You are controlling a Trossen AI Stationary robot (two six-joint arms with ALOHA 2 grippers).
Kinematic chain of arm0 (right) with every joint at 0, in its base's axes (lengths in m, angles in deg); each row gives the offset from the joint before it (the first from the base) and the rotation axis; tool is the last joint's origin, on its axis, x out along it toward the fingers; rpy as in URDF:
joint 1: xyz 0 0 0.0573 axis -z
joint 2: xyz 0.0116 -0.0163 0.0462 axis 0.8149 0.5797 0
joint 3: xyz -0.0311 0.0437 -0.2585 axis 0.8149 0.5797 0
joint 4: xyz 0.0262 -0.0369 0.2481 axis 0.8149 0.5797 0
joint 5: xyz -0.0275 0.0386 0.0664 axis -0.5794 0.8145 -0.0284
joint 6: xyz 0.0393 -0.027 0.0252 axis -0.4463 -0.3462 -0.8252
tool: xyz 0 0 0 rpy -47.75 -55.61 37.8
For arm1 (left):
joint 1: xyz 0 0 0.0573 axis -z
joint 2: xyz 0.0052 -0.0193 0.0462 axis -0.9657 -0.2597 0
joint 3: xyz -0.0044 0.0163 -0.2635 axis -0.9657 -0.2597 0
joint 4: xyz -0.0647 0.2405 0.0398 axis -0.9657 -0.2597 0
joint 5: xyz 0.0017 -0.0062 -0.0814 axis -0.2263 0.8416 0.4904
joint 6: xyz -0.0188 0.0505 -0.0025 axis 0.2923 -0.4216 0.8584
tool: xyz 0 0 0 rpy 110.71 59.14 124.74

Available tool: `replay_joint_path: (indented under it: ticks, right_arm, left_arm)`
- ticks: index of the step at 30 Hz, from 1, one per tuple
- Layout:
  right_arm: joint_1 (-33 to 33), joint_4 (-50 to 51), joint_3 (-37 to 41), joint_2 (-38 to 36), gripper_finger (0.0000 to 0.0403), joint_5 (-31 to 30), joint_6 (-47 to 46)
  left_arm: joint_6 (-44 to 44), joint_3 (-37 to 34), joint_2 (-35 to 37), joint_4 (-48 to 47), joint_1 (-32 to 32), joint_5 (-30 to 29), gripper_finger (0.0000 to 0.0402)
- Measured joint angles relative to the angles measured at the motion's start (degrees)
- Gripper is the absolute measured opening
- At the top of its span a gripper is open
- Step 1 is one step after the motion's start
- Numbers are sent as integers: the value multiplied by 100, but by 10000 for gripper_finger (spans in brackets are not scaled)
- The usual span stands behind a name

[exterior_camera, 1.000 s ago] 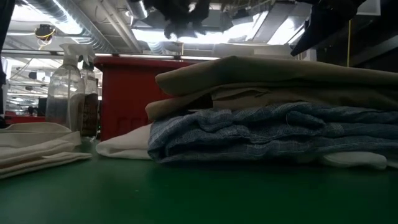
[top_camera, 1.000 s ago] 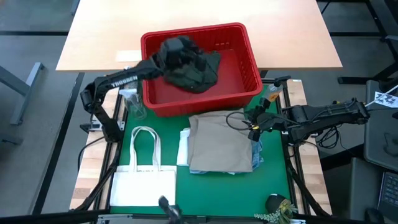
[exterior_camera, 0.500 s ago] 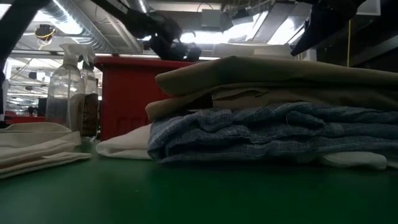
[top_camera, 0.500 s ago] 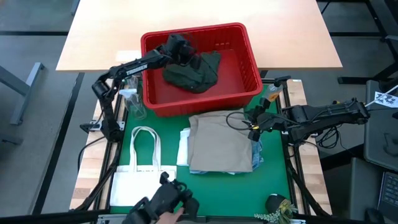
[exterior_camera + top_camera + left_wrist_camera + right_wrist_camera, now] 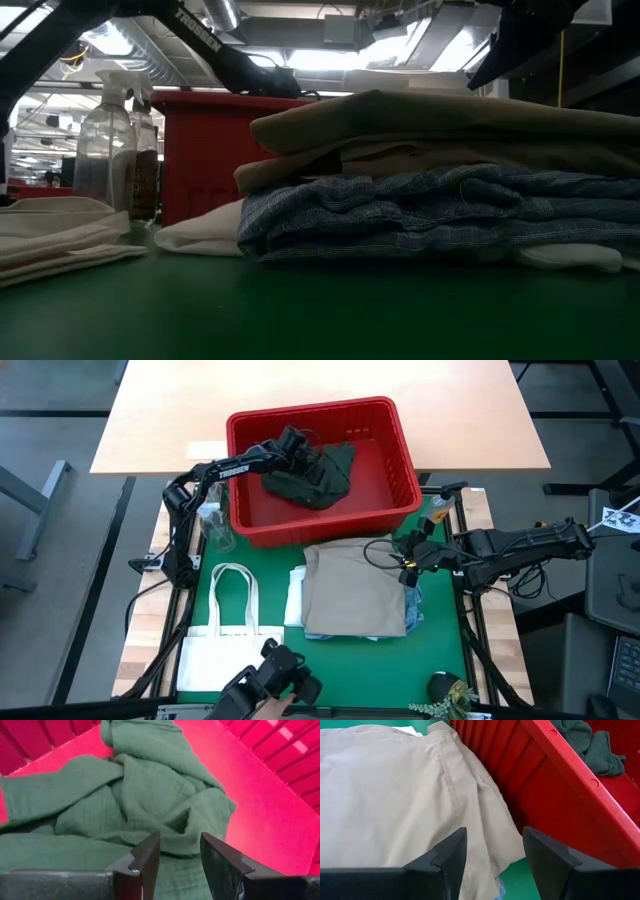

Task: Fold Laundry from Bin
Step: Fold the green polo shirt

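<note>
The high view shows the red bin (image 5: pixel 325 465) at the far end of the green mat (image 5: pixel 330 660), with a dark green cloth (image 5: pixel 315 472) bunched up inside it. The left gripper (image 5: pixel 297 445) is down in the bin over that cloth. The left wrist view shows its two fingers apart, with nothing between them. The right gripper (image 5: pixel 405 565) waits in front of the bin, fingers apart over the tan cloth (image 5: pixel 355 595). Only the low view shows the stack from the side: tan on top, blue striped cloth (image 5: pixel 420 215) under it. A spray bottle (image 5: pixel 105 140) stands just left of the bin, and a white tote bag (image 5: pixel 232 645) lies farther in front. A person's hand (image 5: pixel 272 710) shows at the near edge. Ceiling pipes hang behind.
</note>
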State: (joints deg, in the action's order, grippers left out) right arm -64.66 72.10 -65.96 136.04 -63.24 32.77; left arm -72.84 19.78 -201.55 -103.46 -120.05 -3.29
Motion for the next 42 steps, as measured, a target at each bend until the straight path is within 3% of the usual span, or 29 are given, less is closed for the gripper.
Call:
replay_joint_path:
  ticks: [17, 25, 28, 34, 42]
  right_arm:
    - [0, 3, 0, 2, 195, 0, 2]
    - [0, 3, 0, 2, 195, 0, 4]
    - [0, 5, 0, 2, 195, 0, 4]
    - [0, 5, 0, 2, 195, 0, 7]
    - [0, 5, 0, 2, 195, 0, 9]
  left_arm:
    - [-1497, 2, -279, 182, 106, -204, 135]
    - [-1579, 2, -544, 643, 184, -167, 134]
    - [-1608, 2, -545, 642, 190, -139, 113]
    - [-1517, 3, -542, 641, 195, -125, 12]
    - [-1226, 615, -496, 527, 212, 88, 3]
